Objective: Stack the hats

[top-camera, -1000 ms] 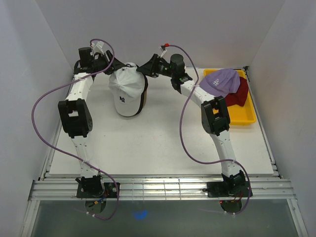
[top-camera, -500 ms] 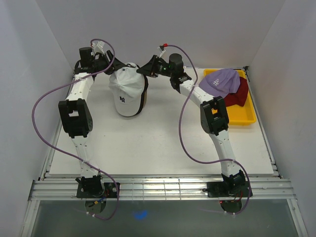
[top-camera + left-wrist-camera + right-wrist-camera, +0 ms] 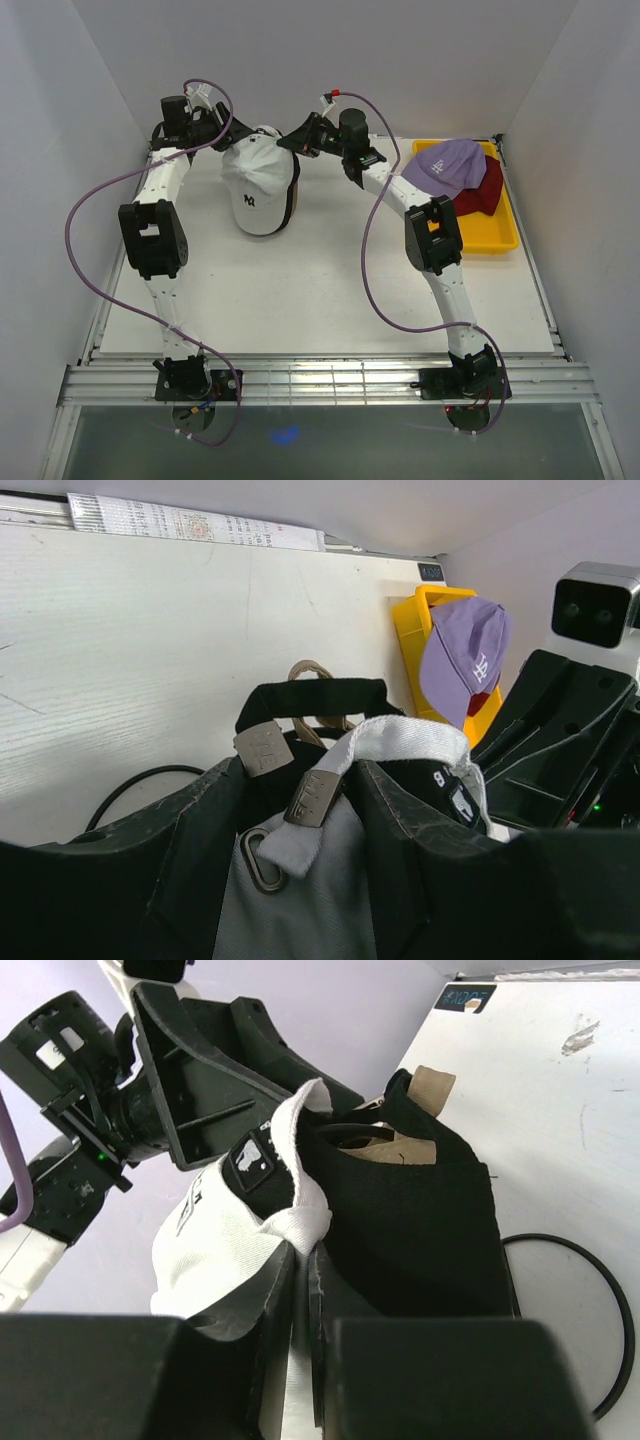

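The white hat (image 3: 256, 185) with a dark logo sits on top of a black hat (image 3: 420, 1220) at the back of the table. A tan hat (image 3: 430, 1085) peeks out behind the black one. My left gripper (image 3: 228, 140) is at the white hat's back left. It is open, its fingers (image 3: 400, 820) standing either side of the white strap and buckle (image 3: 300, 810). My right gripper (image 3: 290, 147) is at the hat's back right, shut on a fold of the white rim (image 3: 303, 1230). The lavender hat (image 3: 448, 165) lies on the dark red hat (image 3: 487, 192).
A yellow tray (image 3: 492, 240) at the right edge holds the lavender and dark red hats. A thin black cable loop (image 3: 600, 1300) lies on the table behind the stack. White walls close in the back and both sides.
My right gripper has closed onto the white hat's rim, and its arm has edged slightly left. The left gripper and the hats have stayed put.
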You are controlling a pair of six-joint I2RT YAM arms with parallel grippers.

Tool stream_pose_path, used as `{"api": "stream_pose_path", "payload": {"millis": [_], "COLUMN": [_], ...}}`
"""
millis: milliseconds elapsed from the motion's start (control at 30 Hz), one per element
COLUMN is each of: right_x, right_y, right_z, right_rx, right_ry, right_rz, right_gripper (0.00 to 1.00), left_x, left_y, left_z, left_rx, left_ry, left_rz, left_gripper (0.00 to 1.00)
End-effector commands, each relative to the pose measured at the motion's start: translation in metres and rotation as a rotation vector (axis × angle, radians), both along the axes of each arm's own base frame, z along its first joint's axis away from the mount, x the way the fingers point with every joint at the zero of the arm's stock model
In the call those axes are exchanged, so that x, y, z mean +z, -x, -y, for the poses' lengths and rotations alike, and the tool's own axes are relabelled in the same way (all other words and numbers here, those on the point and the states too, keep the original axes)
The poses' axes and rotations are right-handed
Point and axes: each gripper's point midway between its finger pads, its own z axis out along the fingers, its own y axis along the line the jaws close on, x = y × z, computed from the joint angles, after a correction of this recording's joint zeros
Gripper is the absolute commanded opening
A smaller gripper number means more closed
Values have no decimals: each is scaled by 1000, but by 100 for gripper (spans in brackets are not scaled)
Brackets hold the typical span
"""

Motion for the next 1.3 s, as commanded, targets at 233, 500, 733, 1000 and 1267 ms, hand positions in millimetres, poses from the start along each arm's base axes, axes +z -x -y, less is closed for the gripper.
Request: {"api": "stream_pose_path", "payload": {"millis": [233, 500, 733, 1000, 1267], "right_x": [-65, -102, -127, -143, -166], "right_y": [-21, -18, -12, -12, -9], "right_z": [6, 11, 17, 26, 32], "right_rx": [-151, -150, -148, -163, -171], "right_ry": [122, 176, 208, 242, 288], "right_rz": [-184, -241, -277, -303, -347], "right_gripper": [8, 8, 8, 8, 8], "left_x": [-32, -46, -53, -58, -59], "left_y": [16, 18, 21, 23, 27], "left_z": [20, 18, 13, 6, 2], "left_rx": [-35, 1, 45, 92, 128], "left_ry": [3, -14, -30, -51, -63], "left_rz": [-103, -126, -137, -140, -136], "left_gripper": [54, 49, 48, 50, 54]}}
